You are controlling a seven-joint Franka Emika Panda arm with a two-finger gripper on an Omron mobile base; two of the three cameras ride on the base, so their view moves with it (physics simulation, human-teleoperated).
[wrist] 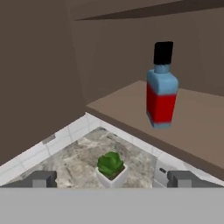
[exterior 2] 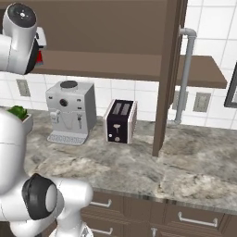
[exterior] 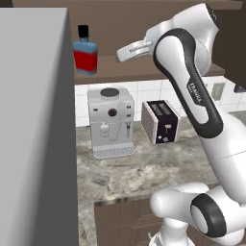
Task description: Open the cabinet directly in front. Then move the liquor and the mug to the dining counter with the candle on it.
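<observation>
cabinet [exterior 2: 115, 65]: dark brown wood, matt
cabinet handle [exterior 2: 185, 74]: smooth silver metal
liquor [wrist: 161, 85]: glossy blue glass, red label, black cap
counter [exterior 2: 139, 162]: marbled stone, smooth
coffee machine [exterior: 111, 120]: light grey plastic
toaster [exterior: 161, 121]: dark, glossy

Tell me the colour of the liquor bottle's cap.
Black, on the blue liquor bottle; clearest in the hand view.

The liquor [exterior: 85, 51] stands upright on the bottom shelf [exterior: 129, 71] inside the cabinet [exterior 2: 111, 28], whose door [exterior 2: 167, 74] hangs open at the right. Below the shelf, on the table [exterior 2: 139, 162], the coffee machine [exterior: 111, 122] sits left of the toaster [exterior: 161, 121], both against the back wall. A small potted plant [wrist: 111, 168] stands on the table, left of the coffee machine.
</observation>
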